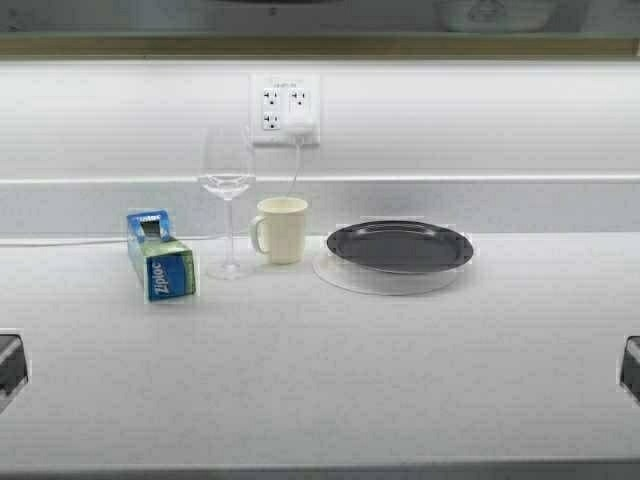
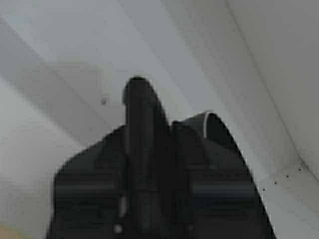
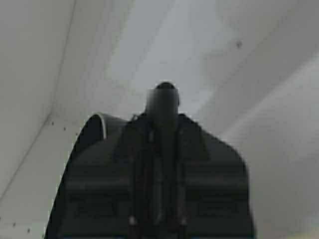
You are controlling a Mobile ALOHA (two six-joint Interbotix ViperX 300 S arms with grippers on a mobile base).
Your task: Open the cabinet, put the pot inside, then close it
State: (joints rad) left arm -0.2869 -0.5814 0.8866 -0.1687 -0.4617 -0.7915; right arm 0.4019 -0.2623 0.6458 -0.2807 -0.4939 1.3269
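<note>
The black pot (image 2: 219, 164) fills the lower part of both wrist views, a pale line marking its rim. In the right wrist view the pot (image 3: 89, 149) lies the same way. My left gripper (image 2: 144, 99) is shut on one side of it, dark fingers gripping it. On the other side my right gripper (image 3: 164, 99) is shut too. Pale cabinet walls (image 2: 259, 59) with small pin holes surround the pot, and the cabinet interior (image 3: 40, 59) shows behind the right gripper. In the high view the cabinet's tan shelf edge and a glass bowl above it show; pot and grippers are above that view.
On the white counter (image 1: 320, 380) stand a Ziploc box (image 1: 160, 256), a wine glass (image 1: 228, 195), a cream mug (image 1: 280, 230) and a flat dark disc (image 1: 400, 246) on a clear plate. Dark arm parts show at the left edge (image 1: 8, 365) and right edge (image 1: 630, 365).
</note>
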